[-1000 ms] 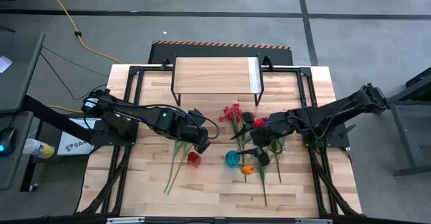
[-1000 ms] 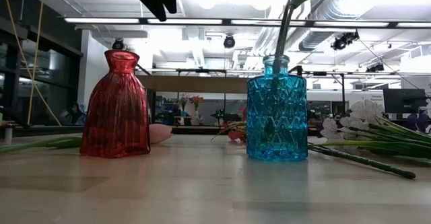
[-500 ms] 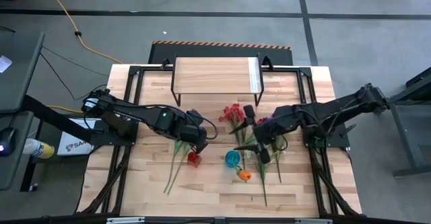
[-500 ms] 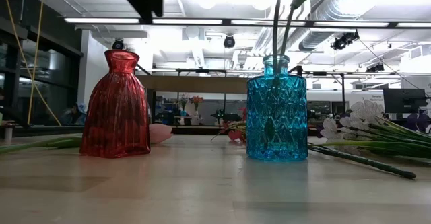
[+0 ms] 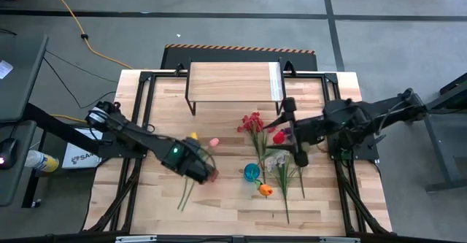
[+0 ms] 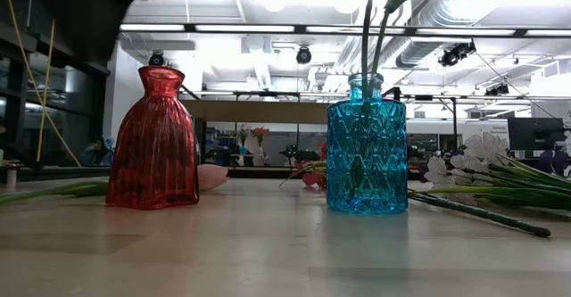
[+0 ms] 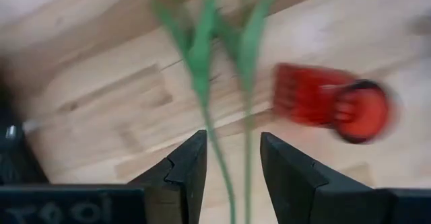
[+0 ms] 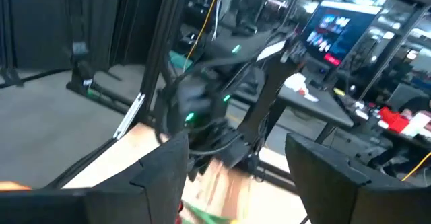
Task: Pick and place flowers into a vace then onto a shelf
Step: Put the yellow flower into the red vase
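1. The left gripper hung low over the table's near left half, its dark fingers parted, with two green stems running between them; no contact with the stems could be made out.
2. A red vase stood just beside those stems, seen from above in the left wrist view; in the low view the same red vase stood upright left of a blue vase.
3. The blue vase held green stems rising from its neck, near the middle of the wooden table.
4. The right gripper was lifted above the table's right half, fingers spread wide and holding nothing.
5. Loose flowers lay between the vases and the shelf, with an orange tulip just beside the blue vase.
6. A yellow tulip and a pink tulip lay near the left arm.
7. The shelf stood bare at the table's far edge.
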### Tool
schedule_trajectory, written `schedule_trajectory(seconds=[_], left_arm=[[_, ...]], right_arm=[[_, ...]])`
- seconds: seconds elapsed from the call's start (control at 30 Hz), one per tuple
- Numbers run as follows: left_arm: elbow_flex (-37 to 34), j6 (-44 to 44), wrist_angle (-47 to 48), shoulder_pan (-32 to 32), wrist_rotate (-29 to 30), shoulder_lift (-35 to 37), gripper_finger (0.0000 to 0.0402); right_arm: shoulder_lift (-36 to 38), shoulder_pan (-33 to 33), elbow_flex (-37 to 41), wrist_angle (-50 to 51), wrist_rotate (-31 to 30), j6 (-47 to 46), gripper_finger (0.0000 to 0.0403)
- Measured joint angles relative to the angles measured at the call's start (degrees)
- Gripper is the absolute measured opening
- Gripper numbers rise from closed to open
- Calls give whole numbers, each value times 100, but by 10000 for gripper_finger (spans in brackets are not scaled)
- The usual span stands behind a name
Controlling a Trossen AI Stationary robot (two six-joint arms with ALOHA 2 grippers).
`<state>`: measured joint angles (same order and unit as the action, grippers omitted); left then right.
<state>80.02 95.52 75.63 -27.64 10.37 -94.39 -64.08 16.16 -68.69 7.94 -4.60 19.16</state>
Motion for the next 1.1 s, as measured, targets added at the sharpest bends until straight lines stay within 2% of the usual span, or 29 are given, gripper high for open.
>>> schedule_trajectory(seconds=[0.13,0.27,0.6,1.1], left_arm=[[-374,767,-4,-241,-18,0,172],[-709,1138,-235,-327,-52,0,172],[-1361,713,-1356,-313,31,0,172],[-2398,858,-2792,-312,123,51,172]], right_arm=[[200,0,0,1,0,-2,239],[277,0,0,0,0,-90,239],[268,0,2,409,2,-157,239],[266,0,4,630,4,-264,239]])
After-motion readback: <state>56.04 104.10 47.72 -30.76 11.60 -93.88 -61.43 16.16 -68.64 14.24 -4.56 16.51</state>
